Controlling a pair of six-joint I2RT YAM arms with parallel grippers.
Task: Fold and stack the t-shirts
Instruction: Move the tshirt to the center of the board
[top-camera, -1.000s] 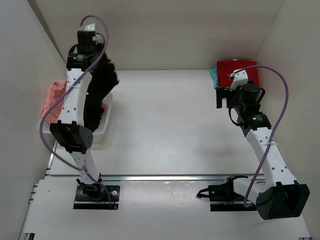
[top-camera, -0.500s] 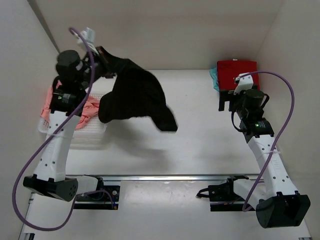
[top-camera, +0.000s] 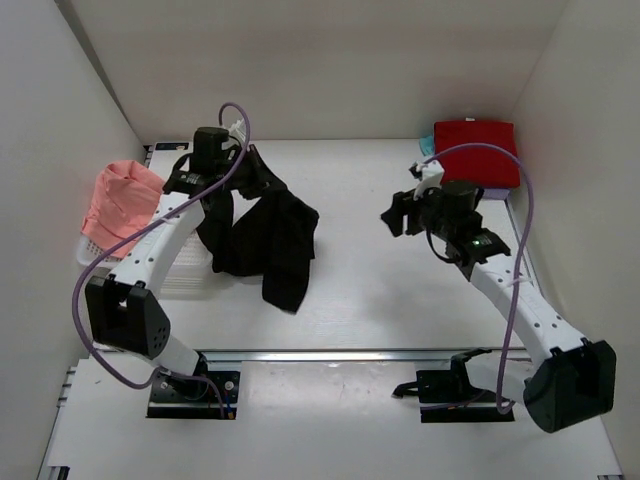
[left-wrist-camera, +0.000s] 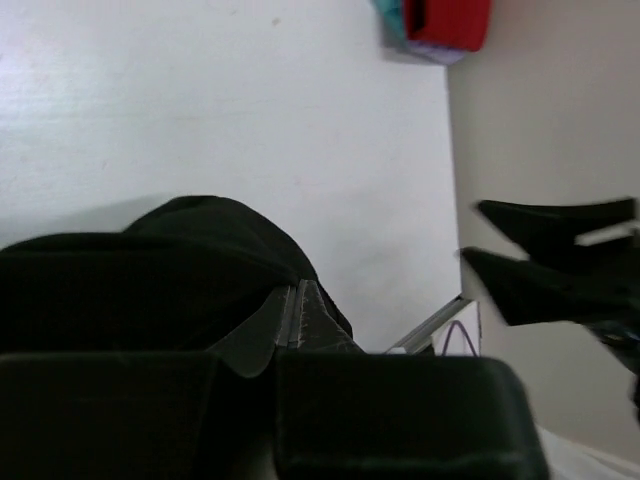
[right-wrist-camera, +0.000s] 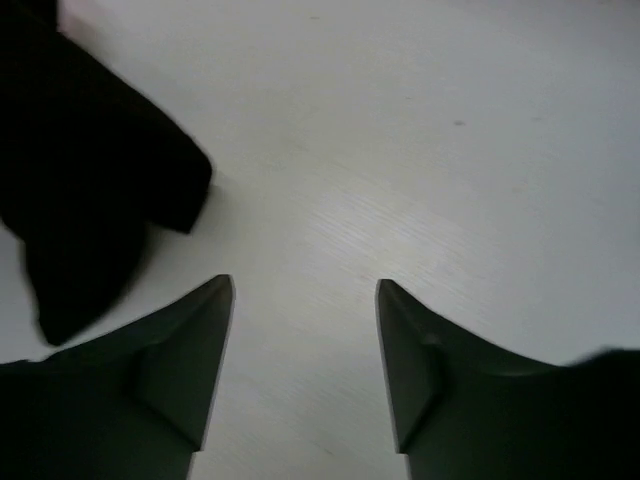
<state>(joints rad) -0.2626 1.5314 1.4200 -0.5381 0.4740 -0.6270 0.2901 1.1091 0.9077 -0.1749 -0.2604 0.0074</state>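
Left tool (top-camera: 248, 168): clamped shut on the black t-shirt (top-camera: 265, 230). In the left wrist view the fingers meet on a fold of dark cloth. The shirt hangs from the tool in broad, loose folds, just right of the basket (top-camera: 185, 270). Its lower end trails toward the near side of the surface (top-camera: 350, 270); I cannot tell whether it touches.

Right tool (top-camera: 395, 215): fingers apart, holding nothing, over bare surface. It is well right of the black shirt, whose edge shows at upper left in the right wrist view.

Salmon-pink t-shirt (top-camera: 120, 195): heaped in the basket.

Red t-shirt (top-camera: 475, 150): folded in the far right corner, with the teal t-shirt (top-camera: 425, 147) showing at its left edge.

Change over the last half second: the black shirt was flung wide in the air and now hangs in loose folds. My left tool has swung lower and toward centre. My right tool has left the red stack and moved leftward.
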